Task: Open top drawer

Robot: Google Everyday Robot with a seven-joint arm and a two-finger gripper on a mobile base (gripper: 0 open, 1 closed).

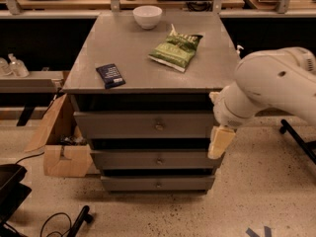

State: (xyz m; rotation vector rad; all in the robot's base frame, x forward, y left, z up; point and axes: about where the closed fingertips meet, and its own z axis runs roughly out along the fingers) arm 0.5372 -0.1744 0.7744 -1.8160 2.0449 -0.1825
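Observation:
The top drawer (128, 125) is a grey front with a small round metal knob (159, 127) at its centre, just under the cabinet top. It looks shut, flush with the cabinet body. Two thinner grey drawers (148, 159) sit below it. My gripper (219, 142) hangs from the white arm (271, 88) at the cabinet's right front corner, level with the gap between the top and middle drawers. It is to the right of the knob and apart from it.
On the cabinet top (123, 48) lie a white bowl (147, 16), a green snack bag (176, 49) and a dark blue packet (110, 75). An open cardboard box (61, 144) stands on the floor to the left. A black chair base (298, 137) is at right.

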